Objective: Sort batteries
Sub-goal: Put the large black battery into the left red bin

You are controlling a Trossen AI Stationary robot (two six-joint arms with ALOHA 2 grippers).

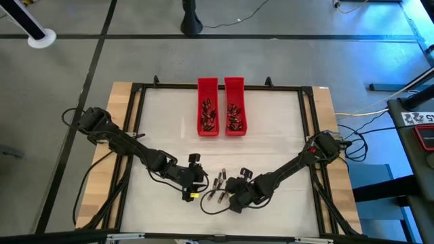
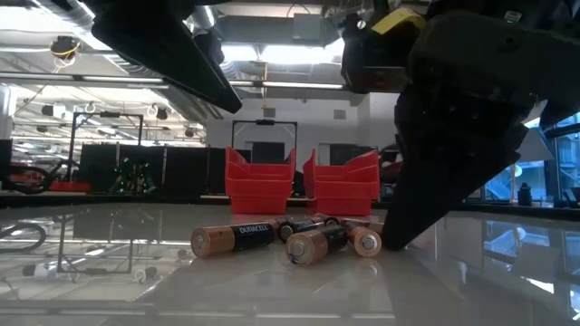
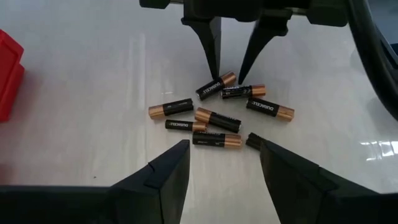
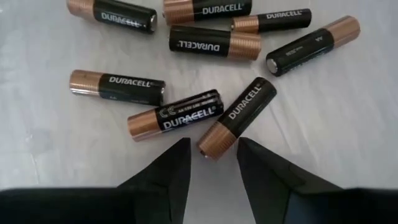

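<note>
On the left, the left arm reaches in from the table's left edge toward the near middle, and the left gripper (image 1: 194, 177) hangs well above the table just left of a loose cluster of batteries (image 1: 218, 186). Its two dark fingers (image 3: 163, 177) stand moderately apart with nothing between them, their tips pointing at the nearest cells of the cluster.

The loose batteries lie on the white table top (image 1: 271, 146) near the front edge, between the two grippers. They are black with copper ends, several marked Duracell, lying flat at mixed angles, some touching and some just apart; eight show in the left wrist view.

Farther back, at the middle of the far side, two red trays (image 1: 207, 108) stand side by side, each holding more batteries (image 1: 234, 116).

On the right, the right arm comes in from the table's right edge, and the right gripper (image 1: 234, 196) sits at the right side of the cluster. Its fingers (image 4: 165, 171) are fairly narrow, tips down near the table on either side of the copper end of one tilted battery (image 4: 237, 117); whether they touch it I cannot tell, and it lies on the table.
</note>
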